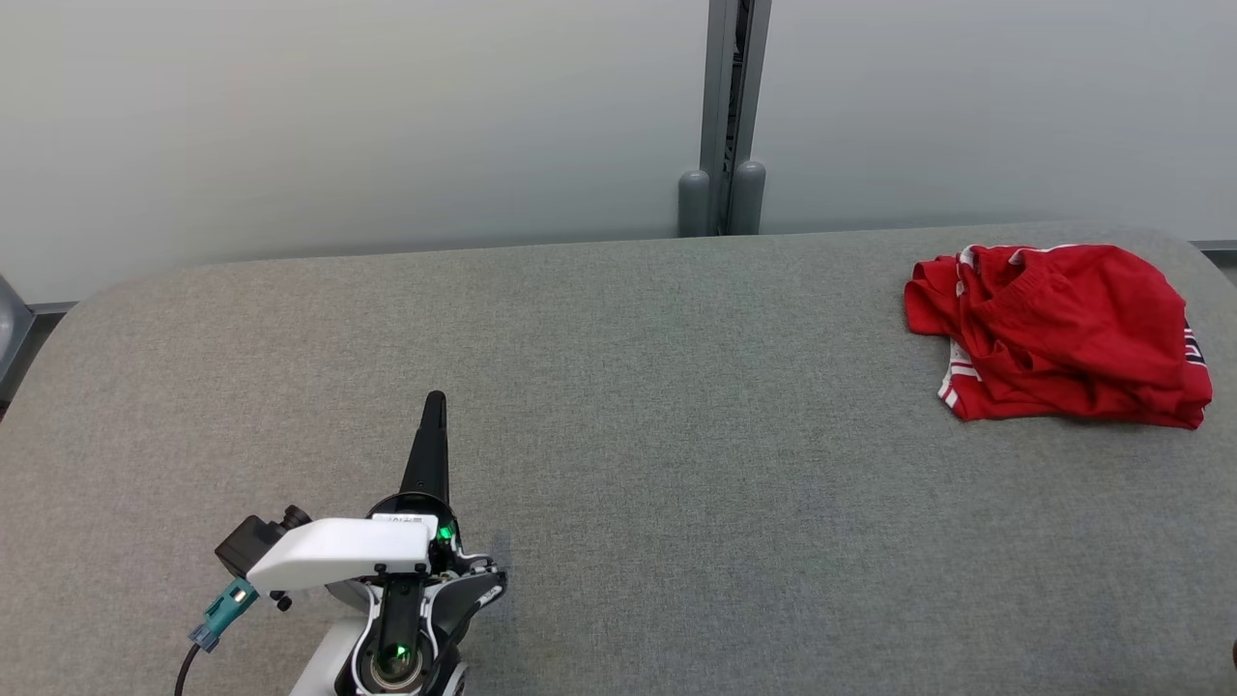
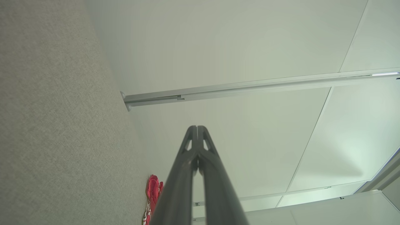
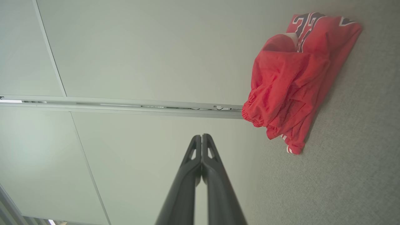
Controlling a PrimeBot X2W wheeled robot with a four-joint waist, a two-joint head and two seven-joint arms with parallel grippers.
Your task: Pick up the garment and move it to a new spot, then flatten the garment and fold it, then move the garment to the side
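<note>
Garment, head view: red garment (image 1: 1058, 329) with white trim lies crumpled on the grey counter (image 1: 618, 387), well to the right of the grey post (image 1: 723, 116) and somewhat nearer the robot than the post's foot
Left hand, head view: left hand (image 1: 435, 401) sits low over the counter, left of the post and well on the near side of it; its fingers are pressed together into one dark point, holding nothing, well apart from the garment
Garment, left wrist view: a small red patch (image 2: 153, 189) on the counter (image 2: 62, 125), on the other side of the post (image 2: 250, 87) from this hand
Left hand, left wrist view: left hand (image 2: 197, 128) has its fingers meeting at the tips, nothing between them, aimed at the pale wall beside the post
Garment, right wrist view: garment (image 3: 290, 81) is heaped close by, with a gathered elastic waistband (image 3: 251, 117) on the edge toward the post (image 3: 125, 105) and dark numerals on the part farthest from it
Right hand, right wrist view: right hand (image 3: 201, 137) is closed tip to tip and empty, pointing at the wall beside the post, near the garment but not touching it
Handling, judged: soft, light, limp cloth that should bunch and drape when lifted; not fragile or slippery
Hold, judged: the gathered waistband or a raised top fold looks easiest to pinch; the right hand is nearer and must open first
</note>
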